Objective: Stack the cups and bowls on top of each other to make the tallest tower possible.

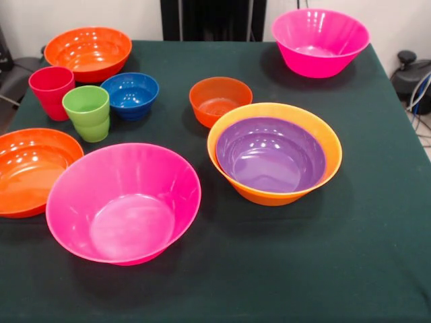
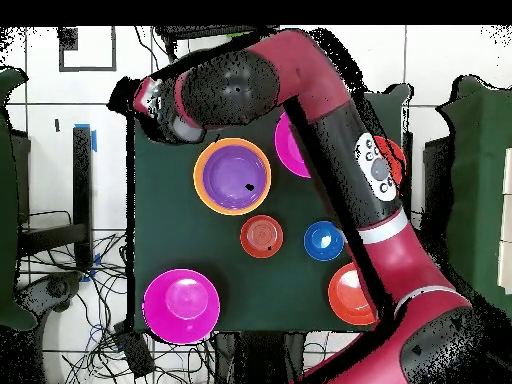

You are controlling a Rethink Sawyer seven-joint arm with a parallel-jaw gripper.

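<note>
Bowls all sit mouth-up, none stacked except the purple bowl (image 1: 271, 153) nested in the orange bowl (image 1: 323, 173); red cup (image 1: 51, 91) and green cup (image 1: 87, 112) stand upright. Gripper (image 2: 150, 100) hovers high above the table, off to one side of that nested pair; finger state unclear

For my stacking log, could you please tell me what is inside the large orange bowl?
The purple bowl sits nested inside the large orange bowl, leaning toward its left rim. The purple bowl itself looks empty. The orange bowl's floor is covered, so anything beneath cannot be seen.
</note>
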